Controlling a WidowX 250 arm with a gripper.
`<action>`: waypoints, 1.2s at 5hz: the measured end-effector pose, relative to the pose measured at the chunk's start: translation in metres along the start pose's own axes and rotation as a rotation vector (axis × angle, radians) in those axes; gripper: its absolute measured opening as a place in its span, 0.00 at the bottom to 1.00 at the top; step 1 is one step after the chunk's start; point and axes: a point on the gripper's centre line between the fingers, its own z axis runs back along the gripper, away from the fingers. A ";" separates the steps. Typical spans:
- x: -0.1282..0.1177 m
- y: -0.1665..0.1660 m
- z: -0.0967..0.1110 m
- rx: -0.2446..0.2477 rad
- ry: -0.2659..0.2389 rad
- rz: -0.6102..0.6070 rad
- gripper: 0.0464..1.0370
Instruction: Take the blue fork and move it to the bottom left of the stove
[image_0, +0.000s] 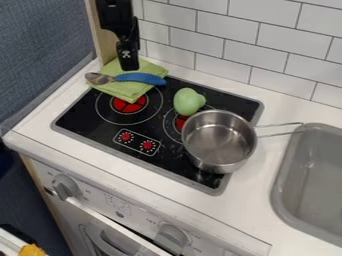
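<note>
Claw (128, 66): in the camera view, at the stove's (81, 119) back left, just behind the utensil; whether it is open, closed or gripping cannot be told.
Blue utensil (141, 78): across the green cloth (131, 92) at the stove's back left; its metal head (99, 78) looks more like a spoon's than a fork's.
Grasp: the step in hand, it seems; best taken square across the blue handle, shallow enough to leave the cloth unpinched.
Carry: lift clear of the cloth first, then travel to the stove's front left corner, away from the pot (220, 142) at its front right.
Release: low and level, so the head does not swing or clatter.
Markings: a white emblem (126, 53) on the black arm; marks on the oven panel (119, 202), too small to make out.
</note>
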 end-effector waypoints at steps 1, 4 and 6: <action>0.000 -0.004 -0.008 0.014 -0.006 -0.008 0.96; 0.007 -0.009 -0.023 0.034 -0.076 0.009 0.96; -0.001 -0.008 -0.034 0.052 -0.089 -0.015 0.90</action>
